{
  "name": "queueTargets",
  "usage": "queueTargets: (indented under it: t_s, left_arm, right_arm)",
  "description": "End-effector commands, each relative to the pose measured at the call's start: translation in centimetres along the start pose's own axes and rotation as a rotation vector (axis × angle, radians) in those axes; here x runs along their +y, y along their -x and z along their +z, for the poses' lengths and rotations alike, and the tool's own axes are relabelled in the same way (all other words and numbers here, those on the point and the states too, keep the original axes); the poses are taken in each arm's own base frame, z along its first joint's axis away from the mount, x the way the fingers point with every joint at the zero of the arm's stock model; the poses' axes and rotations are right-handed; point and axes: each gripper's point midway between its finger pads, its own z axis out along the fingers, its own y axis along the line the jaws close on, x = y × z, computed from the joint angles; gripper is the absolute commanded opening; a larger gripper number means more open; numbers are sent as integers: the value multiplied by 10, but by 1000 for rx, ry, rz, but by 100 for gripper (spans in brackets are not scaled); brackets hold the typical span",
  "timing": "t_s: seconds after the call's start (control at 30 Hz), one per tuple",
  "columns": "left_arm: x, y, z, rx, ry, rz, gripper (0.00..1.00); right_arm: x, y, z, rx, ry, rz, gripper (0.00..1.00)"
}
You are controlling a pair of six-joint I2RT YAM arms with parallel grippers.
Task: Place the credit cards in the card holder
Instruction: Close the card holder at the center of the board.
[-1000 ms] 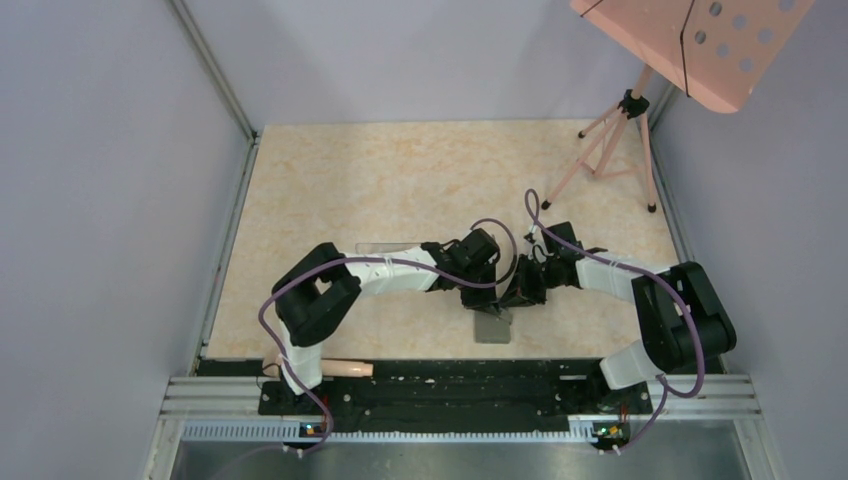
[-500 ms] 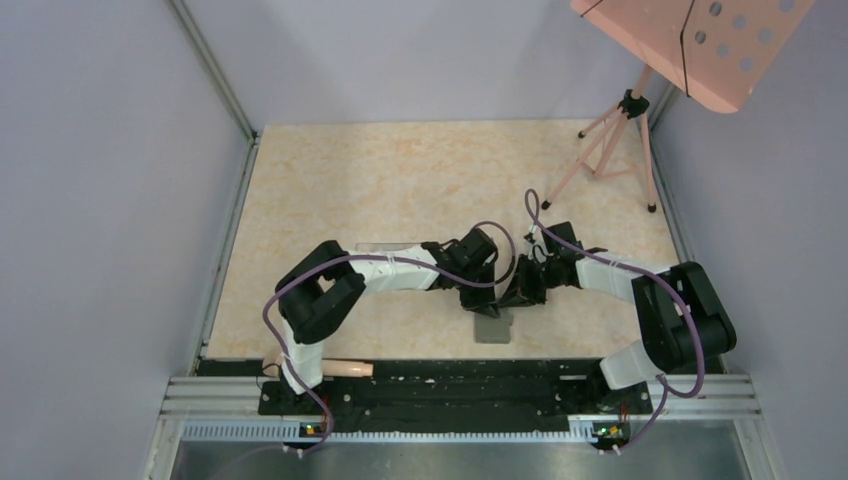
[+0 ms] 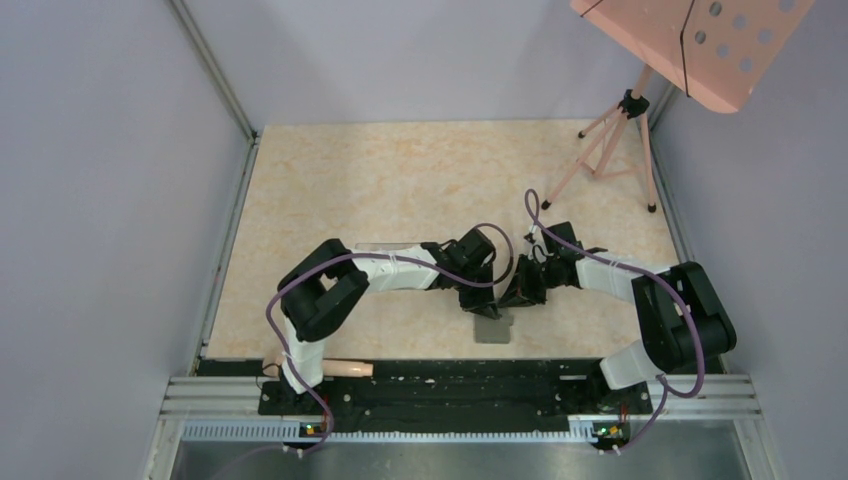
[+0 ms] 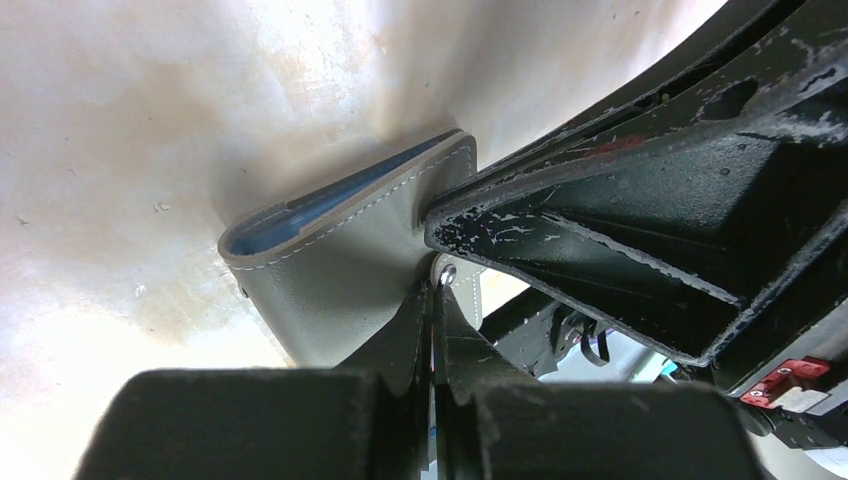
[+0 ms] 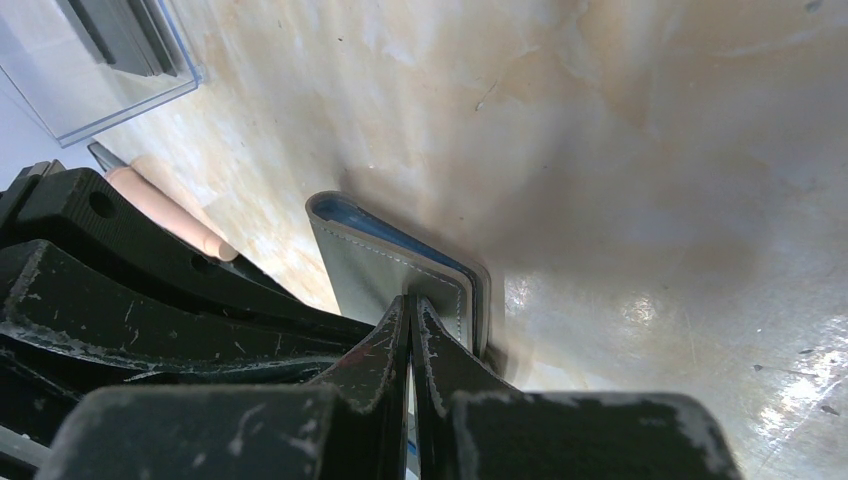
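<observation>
Both arms meet low over the near middle of the table (image 3: 400, 180), a glossy cream surface with a marbled pattern. My left gripper (image 3: 478, 303) has its 2 jaws pressed together, only a hairline slit between them. The tips sit against the outer cover of the card holder (image 3: 492, 326). I cannot tell whether a leaf is pinched between them. My right gripper (image 3: 520, 296) likewise has its jaws together, tips at the holder's small rounded tab, and again I cannot confirm a pinch. The 2 grippers are black, scuffed and chipped, and nearly touch each other. The card holder lies on the table just below both grippers: flat matte gray, grained like leather, with pale stitching along the edge and a blue-gray lining showing at its slightly parted mouth. A clear plastic box (image 5: 90, 90) with sharp edges sits further back beside my left arm. The credit cards (image 5: 115, 35) show inside it as thin dark slabs.
</observation>
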Motion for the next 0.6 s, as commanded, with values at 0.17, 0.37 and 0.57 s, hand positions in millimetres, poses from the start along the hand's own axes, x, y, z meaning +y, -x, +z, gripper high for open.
queueTargets:
  t_s: [0.17, 0.37, 0.57]
  left_arm:
    - [11, -5, 0, 10, 27, -11, 0]
    - [10, -5, -2, 6, 23, -8, 0]
    - [9, -3, -7, -12, 14, -2, 0]
  right_arm:
    - [-18, -2, 0, -15, -98, -26, 0]
    - [-22, -3, 0, -13, -115, -19, 0]
    - [-25, -3, 1, -10, -128, -16, 0]
